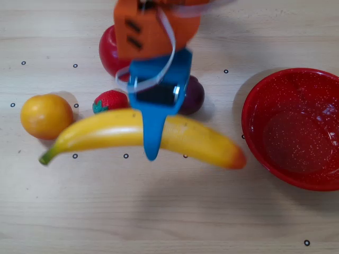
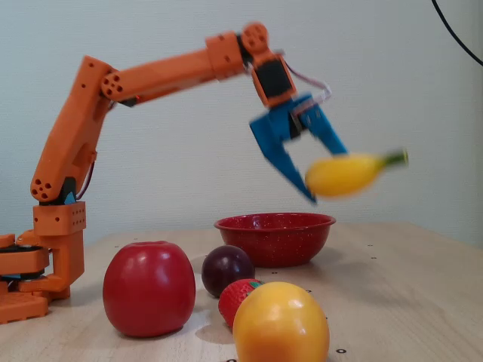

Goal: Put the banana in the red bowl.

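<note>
My blue gripper (image 1: 152, 143) is shut on the banana (image 1: 100, 132), a long yellow fruit with a green stem tip, and grips it near its middle. In the fixed view the gripper (image 2: 324, 177) holds the banana (image 2: 347, 173) high in the air, on the near side of the red bowl (image 2: 275, 240), with the banana slightly blurred. In the overhead view the speckled red bowl (image 1: 265, 100) stands empty at the right, and the banana's orange-tinged end lies just left of its rim. One finger crosses over the banana; the other is hidden under it.
A red apple (image 1: 108, 50), a strawberry (image 1: 110, 100), a dark plum (image 1: 193, 95) and a round orange-yellow fruit (image 1: 46, 115) sit on the wooden table to the left of the bowl. The arm's orange base (image 2: 45, 256) stands at the left of the fixed view.
</note>
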Motion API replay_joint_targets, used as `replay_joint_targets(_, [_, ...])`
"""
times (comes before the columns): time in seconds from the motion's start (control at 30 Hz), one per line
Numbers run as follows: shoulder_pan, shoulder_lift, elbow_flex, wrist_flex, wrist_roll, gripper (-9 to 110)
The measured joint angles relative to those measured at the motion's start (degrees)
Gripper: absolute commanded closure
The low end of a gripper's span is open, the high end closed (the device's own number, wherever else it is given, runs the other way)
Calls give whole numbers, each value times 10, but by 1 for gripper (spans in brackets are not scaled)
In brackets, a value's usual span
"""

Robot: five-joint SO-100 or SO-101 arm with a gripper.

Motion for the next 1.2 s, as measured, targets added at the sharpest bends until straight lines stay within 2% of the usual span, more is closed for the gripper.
replay_joint_targets(0.6, [239, 236, 295, -151, -36, 101])
replay_joint_targets(0.83, [315, 237, 365, -171, -2, 101])
replay_joint_targets(1.13, [357, 185, 377, -188, 39, 101])
replay_joint_targets(1.2, [359, 161, 377, -188, 39, 96])
